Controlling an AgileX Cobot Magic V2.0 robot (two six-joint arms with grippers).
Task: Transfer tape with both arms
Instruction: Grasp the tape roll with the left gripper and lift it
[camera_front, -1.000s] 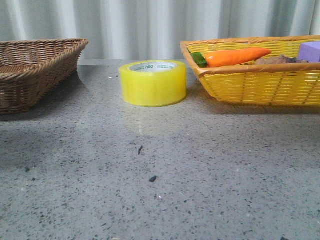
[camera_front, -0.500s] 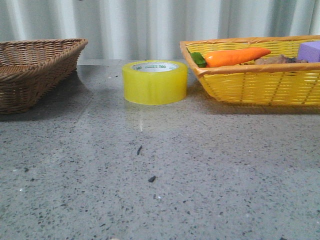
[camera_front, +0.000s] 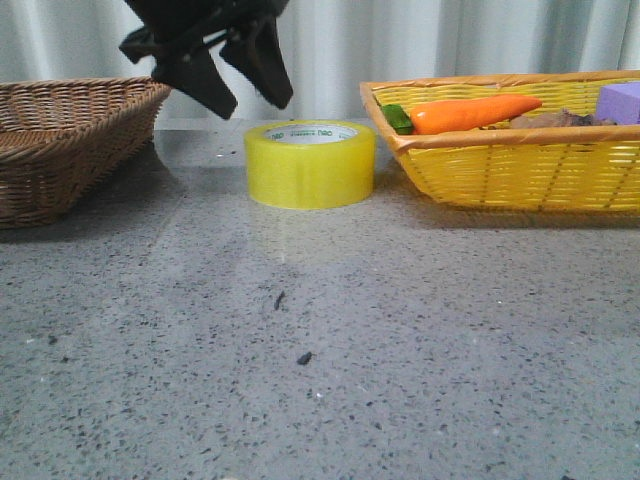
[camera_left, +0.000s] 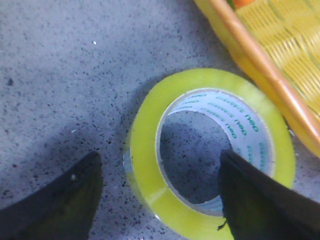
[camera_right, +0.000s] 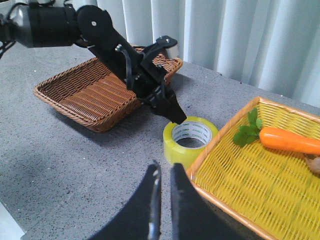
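Hovering above the tape, the left end effector hangs over the roll's left rear side in the front view, fingers spread apart, nothing between them. Left wrist view: one dark finger sits outside the roll over bare table, the other finger overlaps the core opening and the far rim; contact with the tape cannot be told from here. Right wrist view shows the fingertips just above the roll's rim, left arm reaching in across the brown basket.

Tape: yellow translucent roll, lying flat on the table, hole up, white core with green printed text. It sits between the two baskets, just beside the yellow basket, well apart from the brown basket. In the left wrist view the yellow basket's orange rim runs close by the roll; touching or not, cannot tell.

Right end effector: fingers nearly together, only a thin slit between them, holding nothing. It is raised over the table on the near side of the tape, not touching it. Not seen in the front view.

Yellow basket holds an orange carrot with green leaves, a purple block at the right edge, and a brownish item behind, too hidden to name. Brown basket interior looks bare in the right wrist view.

Table is grey speckled stone with a few dark specks near the front. Pale curtain behind.
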